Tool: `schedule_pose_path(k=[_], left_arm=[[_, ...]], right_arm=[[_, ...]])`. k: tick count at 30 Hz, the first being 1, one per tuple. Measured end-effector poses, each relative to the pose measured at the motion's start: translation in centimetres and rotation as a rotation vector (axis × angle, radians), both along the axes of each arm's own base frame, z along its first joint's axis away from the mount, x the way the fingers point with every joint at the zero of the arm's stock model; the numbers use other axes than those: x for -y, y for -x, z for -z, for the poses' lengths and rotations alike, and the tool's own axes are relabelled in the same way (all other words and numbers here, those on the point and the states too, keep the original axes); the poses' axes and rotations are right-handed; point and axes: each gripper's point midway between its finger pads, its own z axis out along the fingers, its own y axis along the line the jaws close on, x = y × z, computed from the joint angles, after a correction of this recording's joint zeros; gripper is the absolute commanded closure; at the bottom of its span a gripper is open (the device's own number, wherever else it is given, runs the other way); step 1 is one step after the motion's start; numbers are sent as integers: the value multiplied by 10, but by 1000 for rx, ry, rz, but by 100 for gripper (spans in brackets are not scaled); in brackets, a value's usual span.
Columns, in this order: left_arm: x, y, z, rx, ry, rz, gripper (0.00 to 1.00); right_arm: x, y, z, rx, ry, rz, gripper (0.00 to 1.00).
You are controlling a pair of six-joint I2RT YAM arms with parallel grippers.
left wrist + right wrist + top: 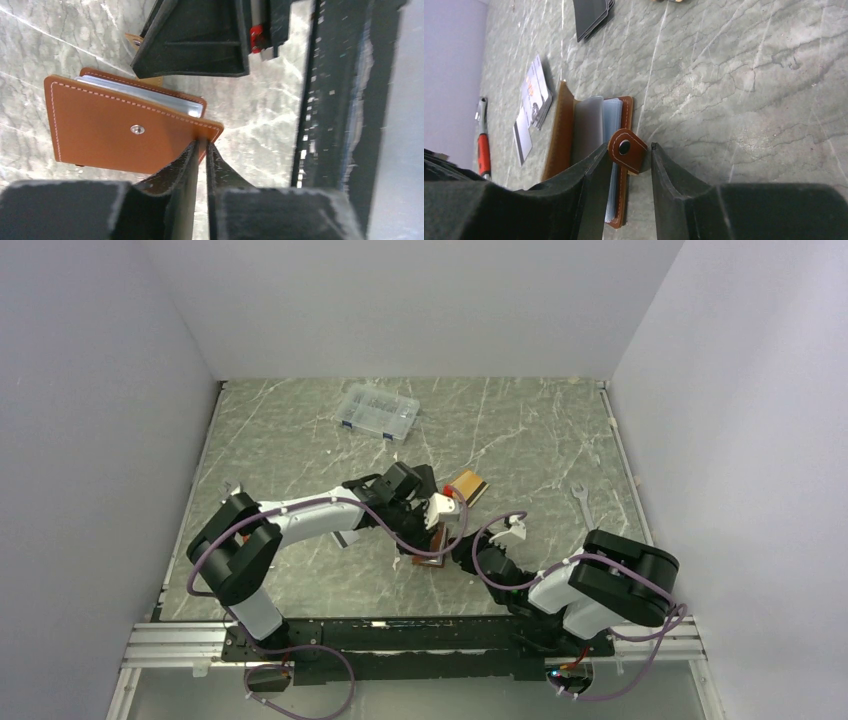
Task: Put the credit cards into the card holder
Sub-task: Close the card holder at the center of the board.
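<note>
- Top view: the card holder point(425, 560) lies near the middle of the bench point(300, 440), with both arms meeting over it. An orange card point(468, 485) lies just beyond it, slightly to the right.
- Left wrist: the left end effector point(202, 145) is almost closed and looks pinched on the holder's cover corner.
- Right wrist: the right end effector point(630, 150) is open and straddles the snap strap point(624, 146) without clamping it. White printed cards point(531, 105) lie just beside the holder.
- Judged step: opening the holder. Next, a sleeve must be spread before a card is fetched.
</note>
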Motion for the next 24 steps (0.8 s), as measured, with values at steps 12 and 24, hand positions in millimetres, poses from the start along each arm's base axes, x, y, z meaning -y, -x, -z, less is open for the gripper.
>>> schedule_pose_path(k=[12, 24], left_arm=[[1, -10, 38, 308, -159, 64, 100], [5, -9, 41, 444, -179, 105, 100]], right_arm=[[10, 3, 0, -75, -61, 49, 67], [23, -5, 3, -123, -22, 111, 72]])
